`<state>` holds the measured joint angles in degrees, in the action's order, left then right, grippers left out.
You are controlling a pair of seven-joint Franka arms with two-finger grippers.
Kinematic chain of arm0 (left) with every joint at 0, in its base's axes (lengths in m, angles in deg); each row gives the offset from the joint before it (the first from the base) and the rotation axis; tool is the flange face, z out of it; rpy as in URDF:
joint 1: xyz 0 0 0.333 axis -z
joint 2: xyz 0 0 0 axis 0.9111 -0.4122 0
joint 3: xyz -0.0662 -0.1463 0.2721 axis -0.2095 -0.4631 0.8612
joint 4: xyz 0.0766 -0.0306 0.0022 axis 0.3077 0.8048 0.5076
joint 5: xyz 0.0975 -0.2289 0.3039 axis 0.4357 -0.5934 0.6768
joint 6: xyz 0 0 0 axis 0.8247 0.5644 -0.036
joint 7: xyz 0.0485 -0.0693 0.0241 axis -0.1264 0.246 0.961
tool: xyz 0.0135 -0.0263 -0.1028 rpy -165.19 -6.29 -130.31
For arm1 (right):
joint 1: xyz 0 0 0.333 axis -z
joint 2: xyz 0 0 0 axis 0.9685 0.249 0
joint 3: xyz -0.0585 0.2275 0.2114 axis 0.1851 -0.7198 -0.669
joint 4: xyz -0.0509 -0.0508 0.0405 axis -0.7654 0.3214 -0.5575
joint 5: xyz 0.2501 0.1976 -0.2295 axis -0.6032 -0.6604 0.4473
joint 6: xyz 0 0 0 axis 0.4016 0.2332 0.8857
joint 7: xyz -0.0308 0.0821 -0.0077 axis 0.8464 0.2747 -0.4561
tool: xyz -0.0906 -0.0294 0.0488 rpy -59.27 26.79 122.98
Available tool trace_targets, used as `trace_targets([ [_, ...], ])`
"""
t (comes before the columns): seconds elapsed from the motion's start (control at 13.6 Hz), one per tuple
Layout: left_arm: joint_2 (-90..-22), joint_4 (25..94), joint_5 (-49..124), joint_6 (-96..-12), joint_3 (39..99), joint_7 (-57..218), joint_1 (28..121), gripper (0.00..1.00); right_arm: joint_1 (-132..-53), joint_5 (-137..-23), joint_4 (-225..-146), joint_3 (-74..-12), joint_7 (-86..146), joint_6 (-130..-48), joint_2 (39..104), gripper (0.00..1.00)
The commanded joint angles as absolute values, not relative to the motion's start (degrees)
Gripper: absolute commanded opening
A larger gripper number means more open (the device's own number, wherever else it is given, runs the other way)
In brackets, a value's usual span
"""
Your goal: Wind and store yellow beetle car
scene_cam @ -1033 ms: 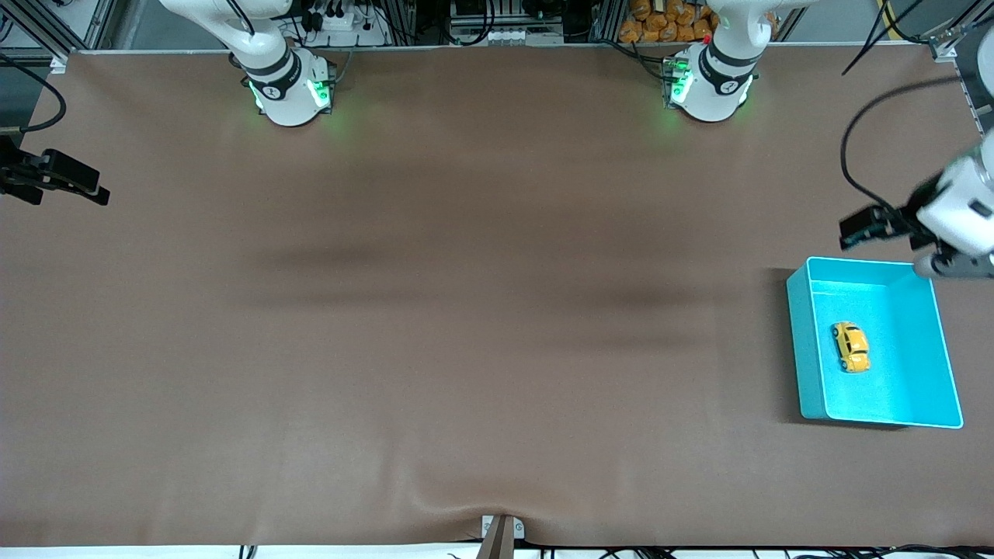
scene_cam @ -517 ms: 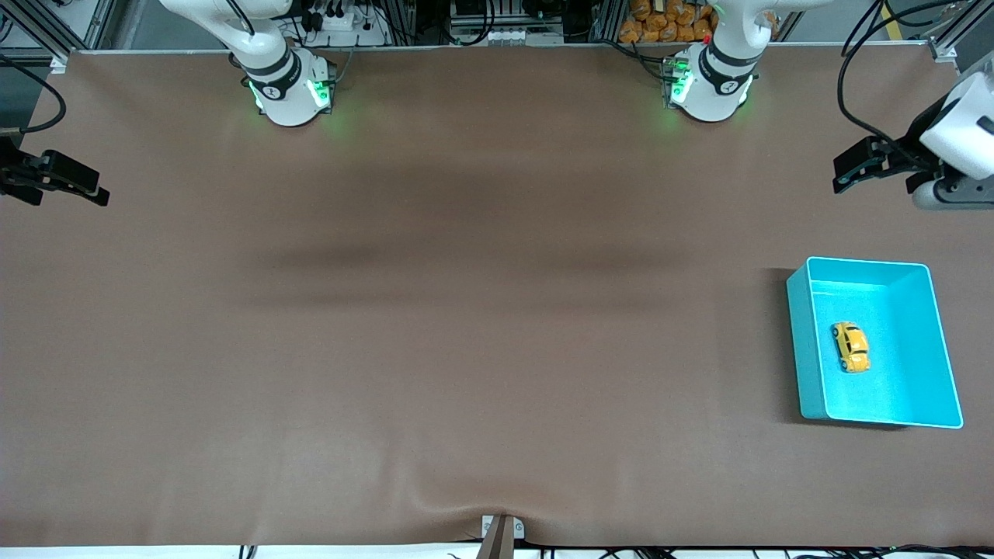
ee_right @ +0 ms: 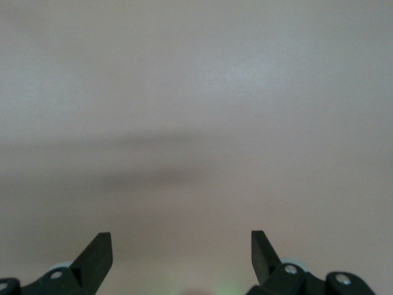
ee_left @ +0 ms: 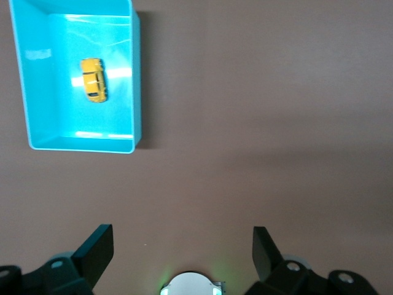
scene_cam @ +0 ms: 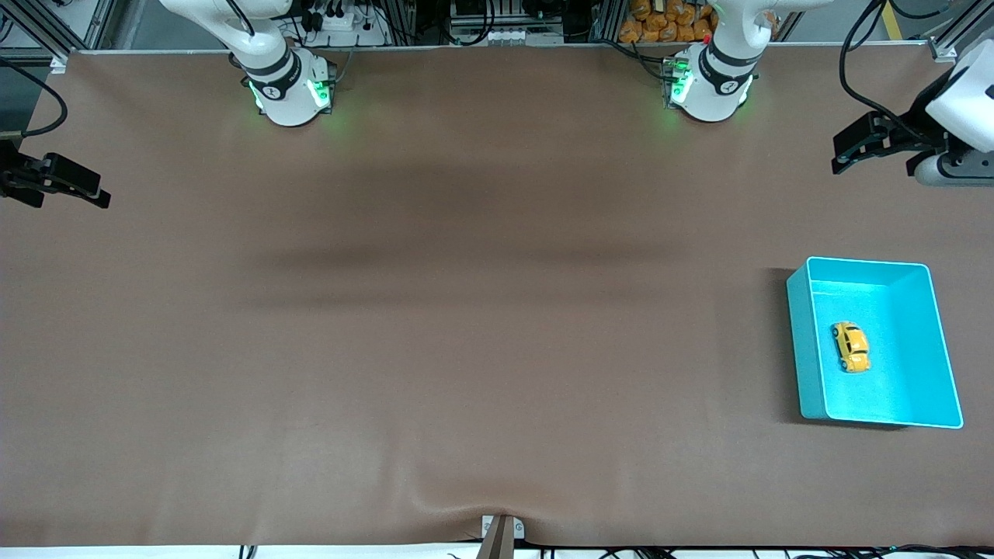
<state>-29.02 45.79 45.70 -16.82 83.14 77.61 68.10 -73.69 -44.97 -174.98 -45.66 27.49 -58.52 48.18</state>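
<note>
The yellow beetle car (scene_cam: 850,347) (ee_left: 93,79) lies on its wheels inside the turquoise bin (scene_cam: 800,341) (ee_left: 136,80), at the left arm's end of the table. My left gripper (scene_cam: 842,155) (ee_left: 183,246) hangs open and empty high over bare table, well apart from the bin and on the side toward the arm bases. At the right arm's end, my right gripper (scene_cam: 97,194) (ee_right: 181,246) waits open over bare brown table with nothing between its fingers.
A brown mat (scene_cam: 481,310) covers the whole table. The two arm bases (scene_cam: 291,89) (scene_cam: 710,81) stand along its edge farthest from the front camera. A small bracket (scene_cam: 501,532) sits at the nearest edge.
My left gripper has pulled up and away from over the bin's rim toward the arm bases. The car, the bin and the right arm have not moved.
</note>
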Motion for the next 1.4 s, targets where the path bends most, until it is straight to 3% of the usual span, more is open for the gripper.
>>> trace_targets([
  [0.0, -28.79, 43.62, 43.93, -15.62, 83.63, 77.68, 68.29, 1.0, -73.21, -45.36, -174.2, -45.97, 27.1, -58.45, 48.53, 1.0],
  [1.33, -29.06, 43.79, 46.74, -17.29, 83.1, 77.06, 68.29, 1.0, -72.5, -45.45, -174.2, -45.97, 27.19, -58.98, 48.88, 1.0],
])
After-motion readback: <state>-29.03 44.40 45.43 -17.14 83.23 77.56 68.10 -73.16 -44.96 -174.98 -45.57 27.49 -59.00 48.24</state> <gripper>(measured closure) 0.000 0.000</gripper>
